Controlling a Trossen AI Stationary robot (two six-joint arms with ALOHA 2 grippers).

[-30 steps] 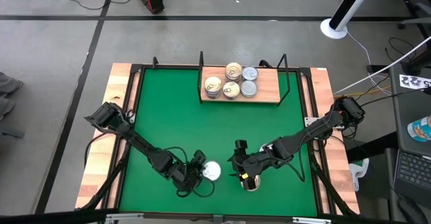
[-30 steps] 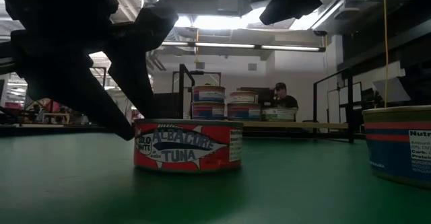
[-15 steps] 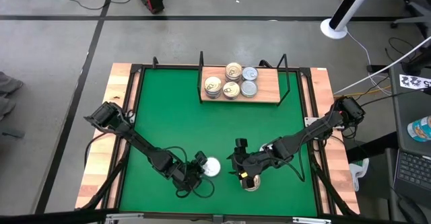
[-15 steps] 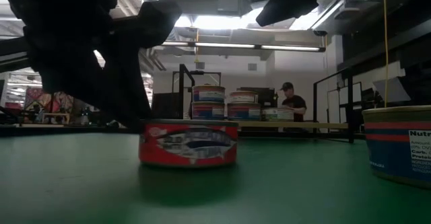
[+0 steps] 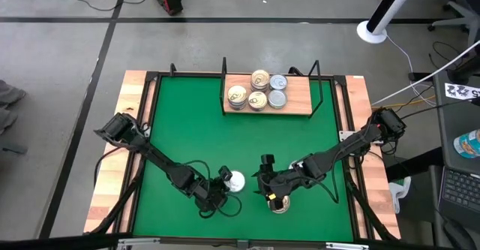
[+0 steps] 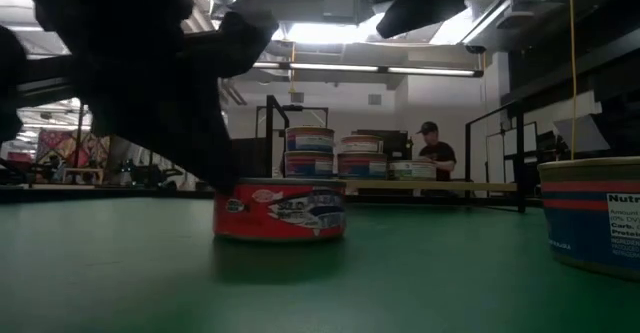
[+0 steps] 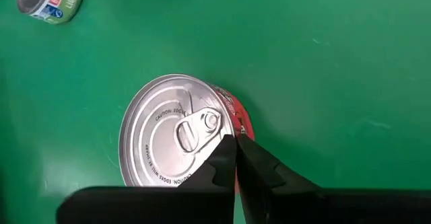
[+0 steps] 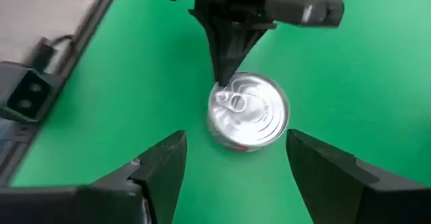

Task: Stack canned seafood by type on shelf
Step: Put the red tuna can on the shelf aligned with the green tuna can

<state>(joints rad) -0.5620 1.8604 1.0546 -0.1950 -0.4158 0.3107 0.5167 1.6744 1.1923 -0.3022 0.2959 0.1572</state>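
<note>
The left pincer (image 7: 236, 158) is clenched at the rim of a silver-topped tin (image 7: 178, 140). The right pincer (image 8: 236, 160) hangs released above the green table (image 5: 195, 137).

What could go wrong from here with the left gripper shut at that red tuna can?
1. The left gripper is shut at the red tuna can's rim, not around it, so it may only push the can.
2. The open right gripper faces that can from close by; the arms could collide.
</note>
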